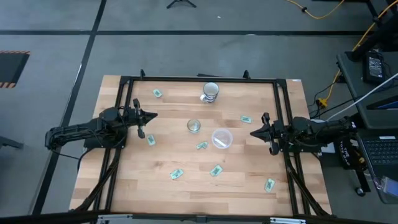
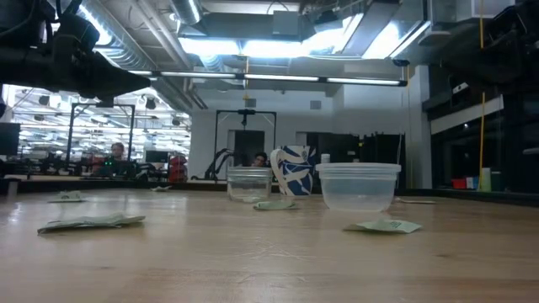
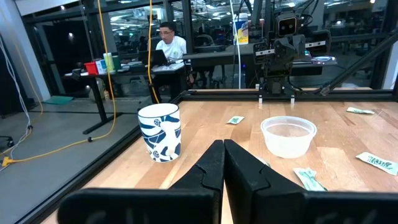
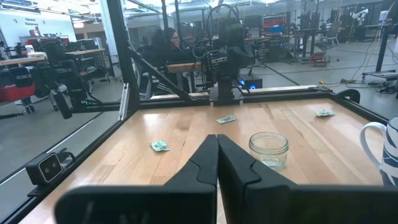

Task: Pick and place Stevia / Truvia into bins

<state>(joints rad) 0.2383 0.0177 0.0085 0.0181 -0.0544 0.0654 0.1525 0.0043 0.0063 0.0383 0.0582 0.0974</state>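
Tools, left (image 1: 153, 115) and right (image 1: 252, 132), both pressed together at opposite table (image 1: 249, 180) edges, cups between.

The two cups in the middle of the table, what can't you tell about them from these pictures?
- Glass cup: too small in the high view to show contents; the low view's wall is inconclusive.
- Plastic cup: a pale shape inside in the high view, unclear; looks empty in the left wrist view.
- Packets: print too small in every view.

Overhead view, table-level view, two inward-facing wrist views
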